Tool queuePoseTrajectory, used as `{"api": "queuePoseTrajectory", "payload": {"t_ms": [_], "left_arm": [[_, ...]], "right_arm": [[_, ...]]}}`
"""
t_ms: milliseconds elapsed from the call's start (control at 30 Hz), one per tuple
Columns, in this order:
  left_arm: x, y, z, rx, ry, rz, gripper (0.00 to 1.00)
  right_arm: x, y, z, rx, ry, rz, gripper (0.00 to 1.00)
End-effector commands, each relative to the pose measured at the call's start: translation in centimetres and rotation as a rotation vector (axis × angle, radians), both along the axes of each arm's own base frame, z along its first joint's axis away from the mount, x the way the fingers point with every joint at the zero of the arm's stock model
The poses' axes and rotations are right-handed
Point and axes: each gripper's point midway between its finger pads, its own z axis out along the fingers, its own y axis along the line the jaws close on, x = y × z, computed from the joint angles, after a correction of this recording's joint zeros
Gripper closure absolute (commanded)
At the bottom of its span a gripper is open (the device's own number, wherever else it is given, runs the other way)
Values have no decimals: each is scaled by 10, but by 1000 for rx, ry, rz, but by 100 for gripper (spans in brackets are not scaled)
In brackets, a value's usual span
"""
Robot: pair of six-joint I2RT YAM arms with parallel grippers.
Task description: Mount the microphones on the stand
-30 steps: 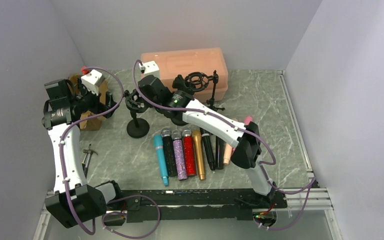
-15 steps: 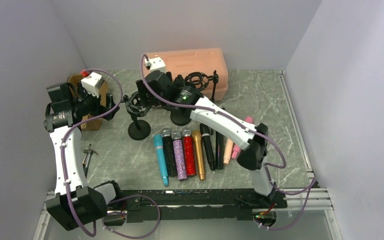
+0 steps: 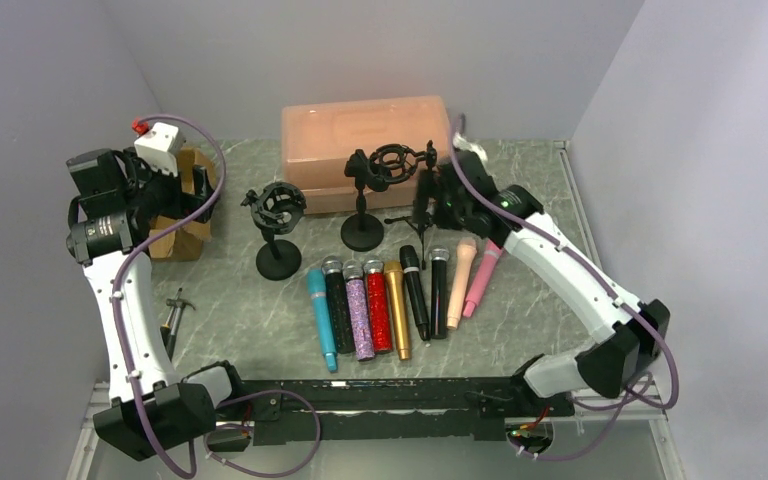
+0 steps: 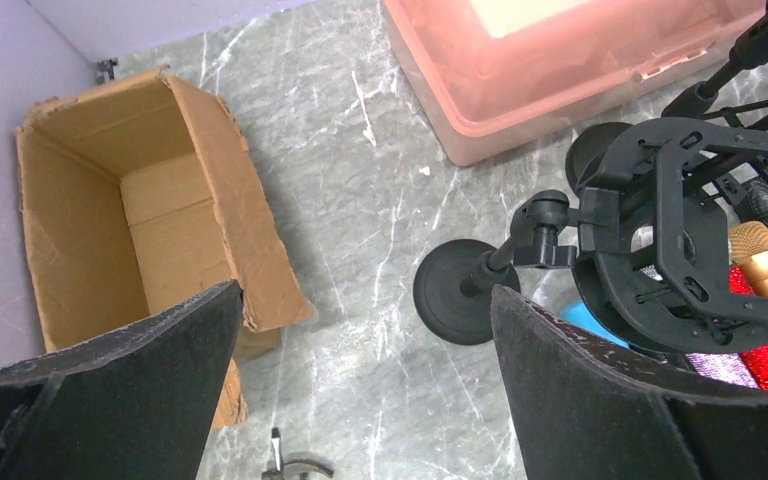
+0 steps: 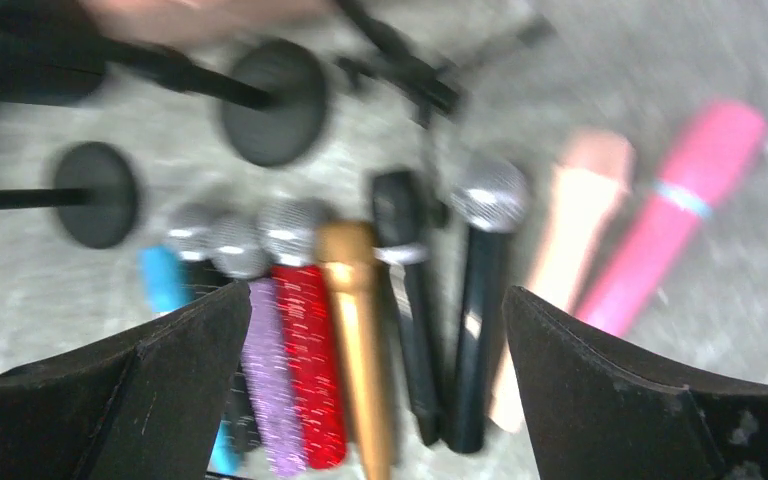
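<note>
**A:** Spot any of the microphones (image 3: 397, 308) up on a stand?

**B:** None; all flat on the table (image 3: 540, 200), side by side toward the middle of the near edge; left to right: teal (image 3: 321, 318), black (image 3: 338, 310), purple glitter (image 3: 359, 315), red glitter (image 3: 377, 312), gold (image 3: 397, 300), two more black, peach (image 3: 460, 272), pink (image 3: 481, 278).

**A:** And the pincers?

**B:** For the left pincer (image 4: 365, 292): jaws wide apart, nothing held, high toward the far left corner, over the gap between the cardboard box (image 4: 130, 230) and the shock-mount stand (image 4: 660, 230); for the right pincer (image 5: 377, 292): jaws likewise apart and bare, above the far ends of the row, beside the tripod stand (image 3: 422, 200).

**A:** Seen from one camera only?

**B:** From the left wrist: straight down into the open box, with gold and red glitter showing under the stand's ring; from the right wrist, blurred: the whole row from above, plus two round stand bases; from the top alone: both arms, the whole of a second stand (image 3: 370, 190) and of a pink lidded bin (image 3: 365, 125) against the far edge.

**A:** Surface, room?

**B:** Grey marbled table with white veins; pale lilac walls on three sides; metal rail along the right and near edges.
</note>
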Motion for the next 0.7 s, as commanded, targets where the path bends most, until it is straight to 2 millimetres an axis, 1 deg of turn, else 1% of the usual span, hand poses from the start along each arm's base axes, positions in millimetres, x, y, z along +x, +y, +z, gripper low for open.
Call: {"api": "queuePoseTrajectory", "payload": {"t_ms": [0,67,133,233,300,400,467,533,667], "left_arm": [[-7,-3,7,-54,0,25,0],[-7,-3,10,-65,-13,30,1],[-8,-5,11,-91,-15,30,1],[-7,-12,8,-147,1,-2,1],[-6,-15,4,-191,32,-13,1],[-9,-17,4,-214,34,-25,1],[-11,-16,5,-205,26,-17,0],[-13,-16,5,-195,31,-17,1],[-15,-16,-1,-198,77,-25,1]], "right_arm": [[-29,-48,-55,79,175,-111,0],[-30,-70,-66,87,189,-177,0],[-33,-84,-78,69,211,-218,0],[-34,-111,-95,0,223,-314,0],[-32,-129,-110,-31,241,-379,6],[-25,-156,-132,-72,266,-469,16],[-18,-166,-143,-96,260,-510,20],[-11,-173,-153,-116,259,-537,22],[4,-179,-171,-147,266,-568,25]]}}
